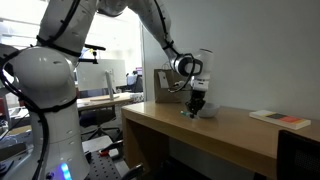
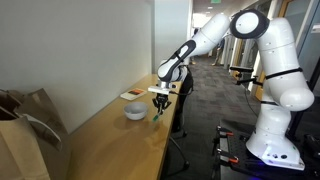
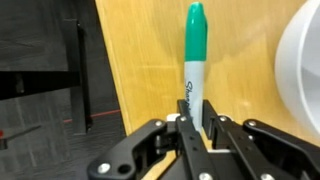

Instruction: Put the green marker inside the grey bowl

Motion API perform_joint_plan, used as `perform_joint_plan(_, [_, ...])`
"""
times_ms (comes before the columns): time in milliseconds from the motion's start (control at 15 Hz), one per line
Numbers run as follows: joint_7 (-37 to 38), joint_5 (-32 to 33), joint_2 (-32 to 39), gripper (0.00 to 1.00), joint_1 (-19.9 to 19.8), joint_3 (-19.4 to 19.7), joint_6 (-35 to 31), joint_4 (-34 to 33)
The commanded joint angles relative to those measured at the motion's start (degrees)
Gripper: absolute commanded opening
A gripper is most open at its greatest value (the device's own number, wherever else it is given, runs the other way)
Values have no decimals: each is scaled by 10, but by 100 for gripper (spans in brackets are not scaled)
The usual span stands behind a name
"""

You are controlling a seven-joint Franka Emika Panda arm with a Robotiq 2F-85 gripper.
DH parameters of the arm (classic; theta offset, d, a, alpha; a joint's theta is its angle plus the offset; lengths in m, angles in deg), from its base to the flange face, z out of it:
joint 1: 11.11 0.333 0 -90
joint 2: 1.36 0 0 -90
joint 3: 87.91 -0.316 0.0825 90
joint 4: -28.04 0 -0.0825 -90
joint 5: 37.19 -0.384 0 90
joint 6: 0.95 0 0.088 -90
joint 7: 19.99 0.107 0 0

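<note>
From the wrist view, the tool (image 3: 196, 128) is closed on the green marker (image 3: 194, 60). Its two fingers (image 3: 183, 128) sit tight against either side of the white barrel, with no gap showing. The barrel's lower end is hidden behind them. The green cap points away along the wooden table (image 3: 140, 60), and the pen is lifted off the wood. The grey bowl (image 3: 308, 70) is just beside it, though only a curved slice of rim shows before the frame cuts it off.

In an exterior view the tool (image 2: 159, 108) hangs low over the table's front edge next to the bowl (image 2: 135, 112). From there the marker is small but visible.
</note>
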Motion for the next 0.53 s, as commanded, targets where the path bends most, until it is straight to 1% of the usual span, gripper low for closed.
perform_joint_plan(0, [77, 74, -61, 5, 34, 23, 51, 12])
perform_joint_plan(133, [101, 110, -87, 5, 38, 20, 74, 5])
perform_joint_plan(267, [107, 128, -99, 5, 31, 11, 100, -15])
perform_joint_plan(333, [110, 137, -97, 5, 29, 10, 106, -29])
perform_joint_plan(467, [94, 132, -82, 5, 22, 5, 121, -63])
